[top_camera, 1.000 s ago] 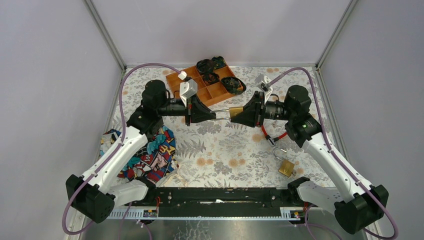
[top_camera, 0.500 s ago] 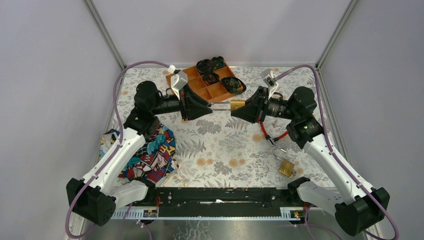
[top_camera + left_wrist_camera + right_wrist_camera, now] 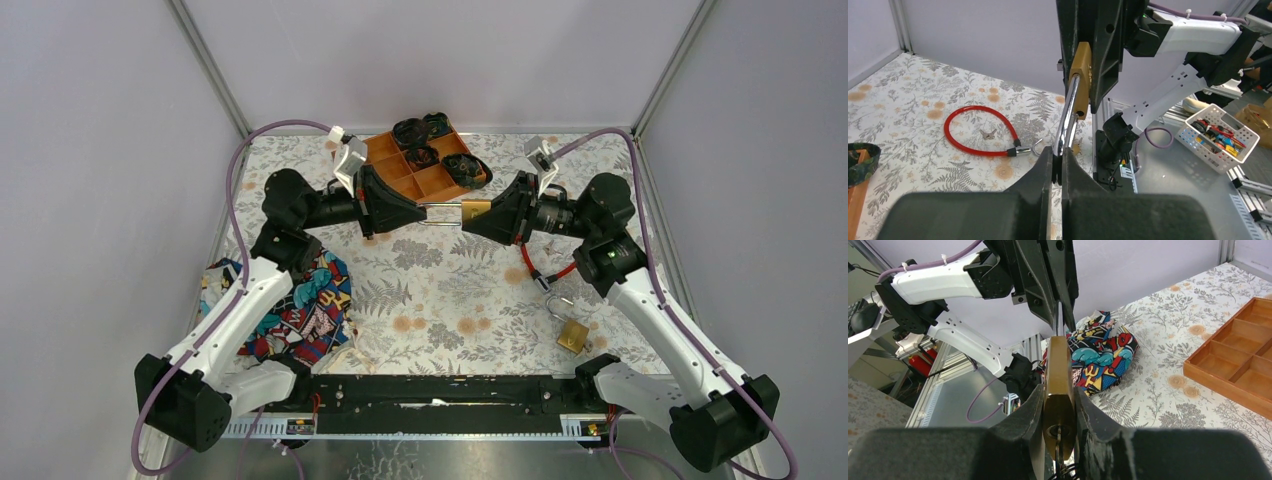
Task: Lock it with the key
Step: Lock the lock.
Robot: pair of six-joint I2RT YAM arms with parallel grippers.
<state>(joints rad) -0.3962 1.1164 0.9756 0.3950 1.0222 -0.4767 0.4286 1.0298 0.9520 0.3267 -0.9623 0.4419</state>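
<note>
Aloft over the floral table (image 3: pixel 450 300), toward 1 o'clock from its centre, a brass padlock (image 3: pixel 476 209) is held level between two robot arms. The right gripper (image 3: pixel 1058 410) is clamped on the padlock's body, one finger pressed to each flat face, with the keyway turned toward its wrist camera. A key sits in that keyway. The left gripper (image 3: pixel 1057 165) is closed on the far end of the steel shackle (image 3: pixel 1071 107), its jaws drawn almost together around the bar. A red cable lock (image 3: pixel 979 131) is seen lying on the table at 3 o'clock, with a small key (image 3: pixel 988 134) resting inside its loop. A second brass padlock (image 3: pixel 572 335) lies at 4 o'clock with its shackle swung open. An orange divided tray (image 3: pixel 430 182) holding dark items is set at 12 o'clock, and a comic-print cloth (image 3: pixel 305 305) is bunched at 8 o'clock.
</note>
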